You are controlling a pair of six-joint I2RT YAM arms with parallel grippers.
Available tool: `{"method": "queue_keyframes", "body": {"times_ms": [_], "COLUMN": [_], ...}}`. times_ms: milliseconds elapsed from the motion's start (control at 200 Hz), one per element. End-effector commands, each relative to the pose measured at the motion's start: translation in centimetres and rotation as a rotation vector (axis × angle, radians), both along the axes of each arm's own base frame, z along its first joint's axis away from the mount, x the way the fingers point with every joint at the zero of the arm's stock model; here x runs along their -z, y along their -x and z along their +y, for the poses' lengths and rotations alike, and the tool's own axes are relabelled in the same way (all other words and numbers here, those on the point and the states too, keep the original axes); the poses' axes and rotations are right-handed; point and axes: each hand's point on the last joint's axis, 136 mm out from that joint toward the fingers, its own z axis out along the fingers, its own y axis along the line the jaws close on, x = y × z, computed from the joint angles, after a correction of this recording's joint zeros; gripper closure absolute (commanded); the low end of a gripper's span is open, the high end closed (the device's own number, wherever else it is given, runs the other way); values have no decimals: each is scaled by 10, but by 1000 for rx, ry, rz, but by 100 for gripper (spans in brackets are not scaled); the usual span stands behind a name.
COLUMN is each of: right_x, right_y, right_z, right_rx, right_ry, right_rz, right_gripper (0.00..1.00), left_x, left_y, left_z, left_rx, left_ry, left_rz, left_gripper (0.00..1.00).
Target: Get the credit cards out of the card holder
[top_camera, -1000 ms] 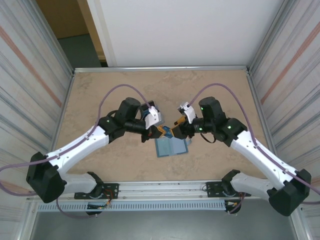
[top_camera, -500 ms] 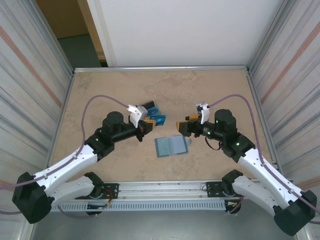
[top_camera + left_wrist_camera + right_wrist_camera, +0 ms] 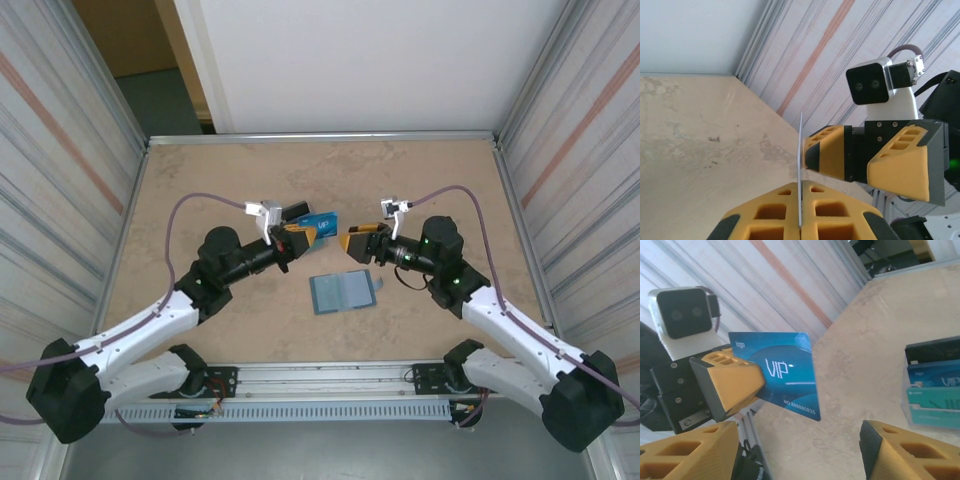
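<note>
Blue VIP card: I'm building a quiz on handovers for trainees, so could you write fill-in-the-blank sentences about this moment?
1. The left gripper is shut on a blue card printed with the word ____.
2. The right gripper faces that card with its jaws ____ and nothing between them.
3. The card holder lies spread flat on the ____, with neither gripper on it.

Missing words: VIP; open; table.

Left arm (image 3: pixel 140 325) – jaws clamped; right arm (image 3: pixel 512 322) – jaws apart.
</note>
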Motion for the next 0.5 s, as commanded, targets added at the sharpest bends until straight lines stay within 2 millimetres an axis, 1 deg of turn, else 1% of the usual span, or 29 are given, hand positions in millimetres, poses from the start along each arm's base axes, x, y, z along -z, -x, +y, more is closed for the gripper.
{"method": "queue_keyframes", "body": {"times_ms": [0, 60, 70, 85, 210, 331, 496], "right_x": [-27, -34, -28, -26, -33, -37, -39], "right_y": [5, 7, 4, 3, 4, 7, 9], "right_z": [10, 11, 14, 15, 21, 24, 23], "right_rx": [-62, -75, -77, -82, -114, -129, -128], "right_ry": [-57, -67, -58, -56, -68, -71, -57], "right_rz": [-67, -84, -68, -64, -80, -95, -109], "right_gripper": [39, 41, 41, 42, 50, 64, 91], "left_x": [-16, -18, -18, -18, -18, -14, -12], "left_y": [5, 6, 7, 7, 7, 7, 6], "left_z": [-4, -6, -7, -7, -10, -11, -11], "left_rx": [51, 67, 71, 73, 91, 92, 90], "left_ry": [80, 92, 94, 95, 95, 89, 86], "left_rz": [-12, -12, -12, -12, -9, -2, 1], "left_gripper": [100, 100, 100, 100, 100, 100, 100]}}
